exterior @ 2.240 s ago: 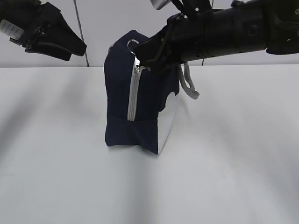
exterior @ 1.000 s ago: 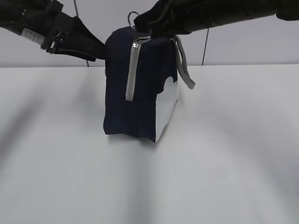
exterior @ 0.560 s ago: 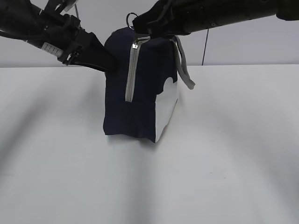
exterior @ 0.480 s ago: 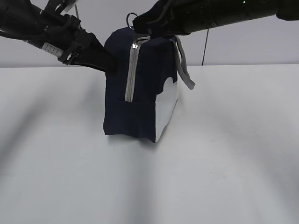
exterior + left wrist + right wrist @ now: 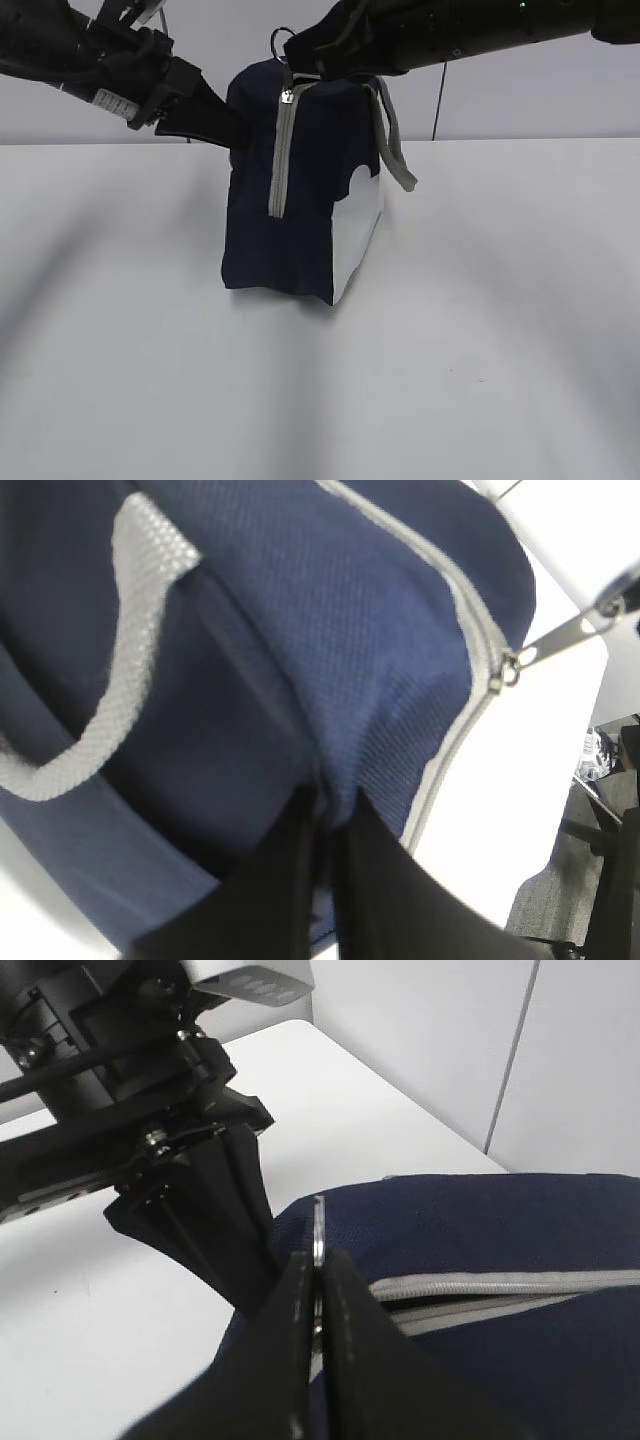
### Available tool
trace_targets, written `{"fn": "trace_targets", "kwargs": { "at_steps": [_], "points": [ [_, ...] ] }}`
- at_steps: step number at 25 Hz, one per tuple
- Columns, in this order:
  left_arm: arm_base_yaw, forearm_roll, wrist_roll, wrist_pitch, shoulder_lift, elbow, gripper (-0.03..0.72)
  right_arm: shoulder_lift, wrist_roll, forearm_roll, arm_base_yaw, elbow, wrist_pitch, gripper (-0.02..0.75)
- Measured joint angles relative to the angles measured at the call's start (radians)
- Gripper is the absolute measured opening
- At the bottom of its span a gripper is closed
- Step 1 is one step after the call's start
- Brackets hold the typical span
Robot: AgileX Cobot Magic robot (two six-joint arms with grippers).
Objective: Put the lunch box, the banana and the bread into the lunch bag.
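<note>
The lunch bag (image 5: 300, 190) stands upright near the middle of the white table (image 5: 480, 350), its grey zipper (image 5: 281, 150) running down the end that faces the exterior camera. The left gripper (image 5: 325, 825) is pressed together on a fold of the navy fabric at the bag's upper left side. The right gripper (image 5: 318, 1290) is closed on the metal ring pull (image 5: 318, 1235) at the top of the bag. The zipper looks open across the top, though that part is partly hidden. A grey handle (image 5: 393, 140) hangs on the right side.
</note>
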Motion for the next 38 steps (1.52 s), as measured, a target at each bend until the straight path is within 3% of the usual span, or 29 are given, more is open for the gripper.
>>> {"fn": "trace_targets", "kwargs": {
  "at_steps": [12,33,38],
  "points": [
    [0.0,0.018,0.0,0.038,0.0,0.0,0.004,0.0,0.007,0.0,0.0,-0.001,-0.02,-0.016],
    [-0.002,0.153,-0.043,0.123,0.0,-0.003,0.003,0.017,0.034,0.0,0.0,-0.026,-0.004,-0.016],
    [-0.035,0.201,-0.045,0.12,0.0,-0.003,0.003,0.051,0.045,0.0,0.0,-0.059,-0.004,-0.016]
  ]
}}
